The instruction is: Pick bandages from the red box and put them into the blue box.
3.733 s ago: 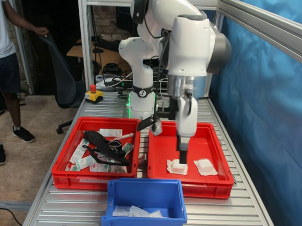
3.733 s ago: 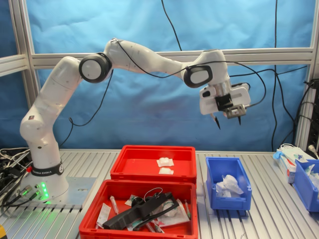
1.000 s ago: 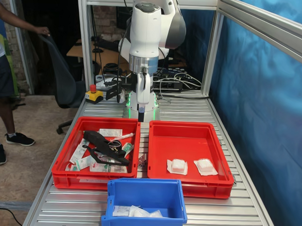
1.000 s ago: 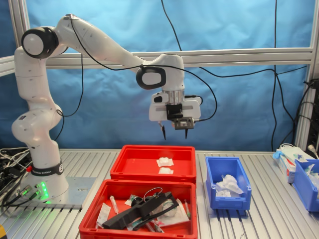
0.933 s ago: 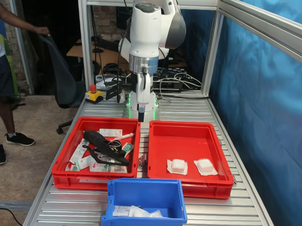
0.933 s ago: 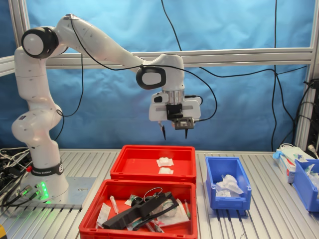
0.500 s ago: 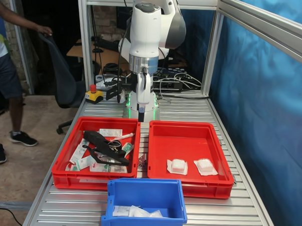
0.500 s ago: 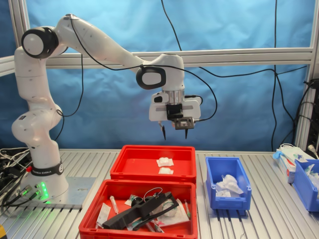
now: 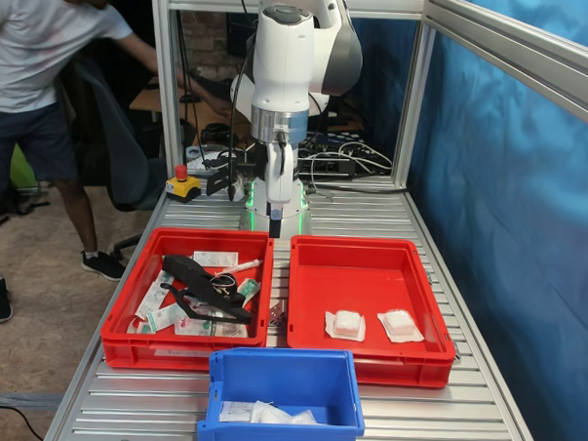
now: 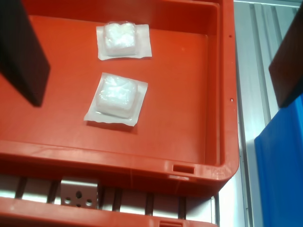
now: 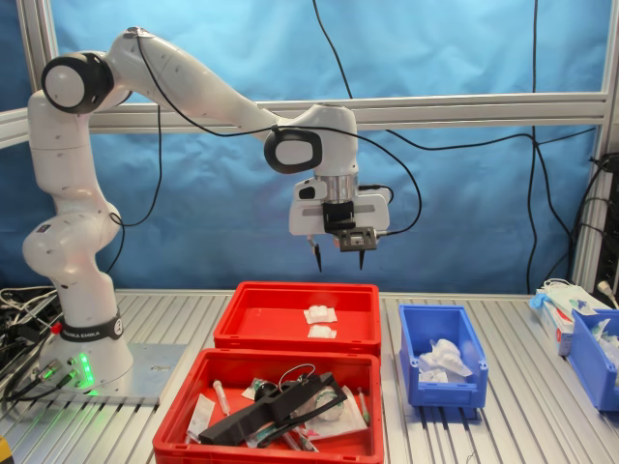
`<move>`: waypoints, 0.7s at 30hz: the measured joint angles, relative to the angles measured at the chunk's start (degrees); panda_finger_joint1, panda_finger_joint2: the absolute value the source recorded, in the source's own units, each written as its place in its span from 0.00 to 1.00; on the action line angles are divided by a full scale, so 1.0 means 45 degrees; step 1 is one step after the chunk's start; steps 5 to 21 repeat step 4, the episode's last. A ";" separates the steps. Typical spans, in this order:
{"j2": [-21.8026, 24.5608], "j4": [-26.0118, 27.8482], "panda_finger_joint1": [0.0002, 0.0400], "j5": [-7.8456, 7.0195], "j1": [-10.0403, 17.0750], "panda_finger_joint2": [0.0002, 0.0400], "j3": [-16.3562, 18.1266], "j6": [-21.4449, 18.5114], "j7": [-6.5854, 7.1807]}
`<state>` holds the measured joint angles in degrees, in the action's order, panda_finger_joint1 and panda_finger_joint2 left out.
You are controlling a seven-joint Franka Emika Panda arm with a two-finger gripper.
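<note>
My gripper (image 11: 338, 259) is open and empty, held high above the red box (image 11: 290, 343); in the first exterior view it (image 9: 275, 218) hangs over the box's far rim (image 9: 371, 245). Two white square bandages (image 11: 320, 314) (image 11: 322, 332) lie in that box, side by side near its front in the first exterior view (image 9: 346, 324) (image 9: 400, 325). The wrist view shows both bandages (image 10: 124, 40) (image 10: 117, 97) on the red floor between my black fingers (image 10: 21, 52). The blue box (image 9: 286, 367) (image 11: 443, 391) holds several white packets (image 9: 266, 413); its corner shows in the wrist view (image 10: 284, 165).
A twin red tray (image 9: 183, 348) holds a black tool (image 9: 199, 283) and mixed packets. A person (image 9: 37, 73) leans in at the first exterior view's left. A red stop button (image 9: 182, 184) sits at the table's back. Another blue bin (image 11: 595, 358) stands at the second exterior view's right.
Since 3.7 s ago the arm swung from over the blue box side to above the red box, still open. In the last second it stayed still; the person stepped closer.
</note>
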<state>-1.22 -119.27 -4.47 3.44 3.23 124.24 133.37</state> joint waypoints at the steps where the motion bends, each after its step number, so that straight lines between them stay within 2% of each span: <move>1: 0.0000 0.0000 1.00 0.0000 0.0000 1.00 0.0000 0.0000 0.0000; 21: 0.0000 0.0000 1.00 0.0000 0.0000 1.00 0.0000 0.0000 0.0000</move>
